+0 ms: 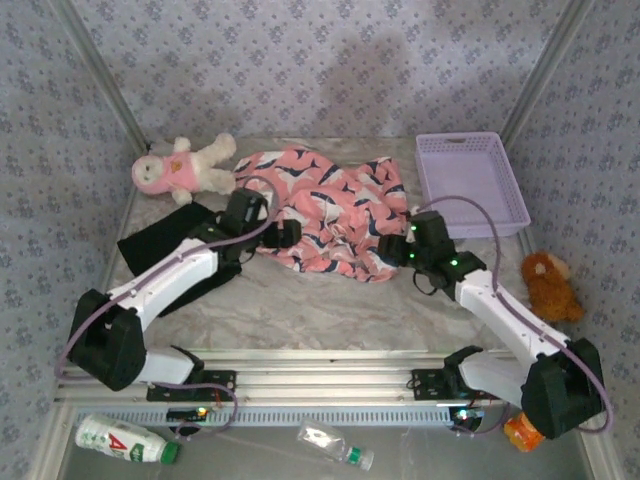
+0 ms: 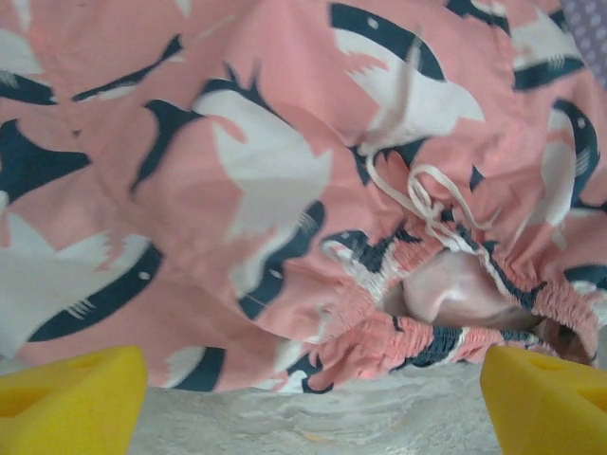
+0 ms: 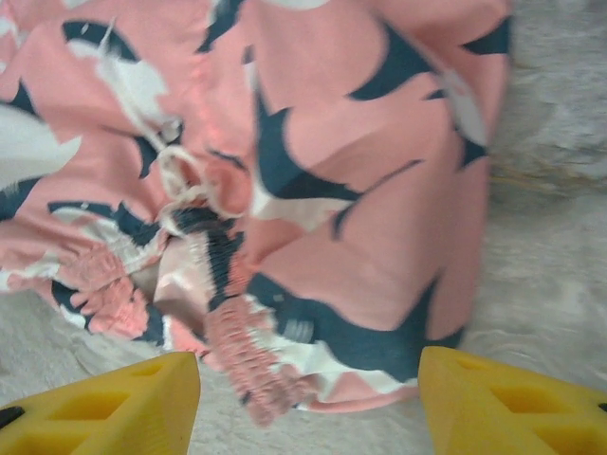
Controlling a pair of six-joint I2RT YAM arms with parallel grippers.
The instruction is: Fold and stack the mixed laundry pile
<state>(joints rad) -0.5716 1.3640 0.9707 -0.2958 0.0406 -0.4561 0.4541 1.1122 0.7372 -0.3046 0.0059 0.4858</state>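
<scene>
Yellow-fingered, my left gripper (image 2: 308, 408) and right gripper (image 3: 308, 403) gape empty beside the pink garment (image 1: 330, 205), whose loose drawstring (image 2: 417, 190) could snag a closing finger.

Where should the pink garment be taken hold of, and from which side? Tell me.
Grip the gathered elastic waistband of the pink garment, probably best either side of the drawstring. Come from the near edge, low along the table: the band lies bunched and open toward the arms, thicker than the flat cloth behind.
</scene>
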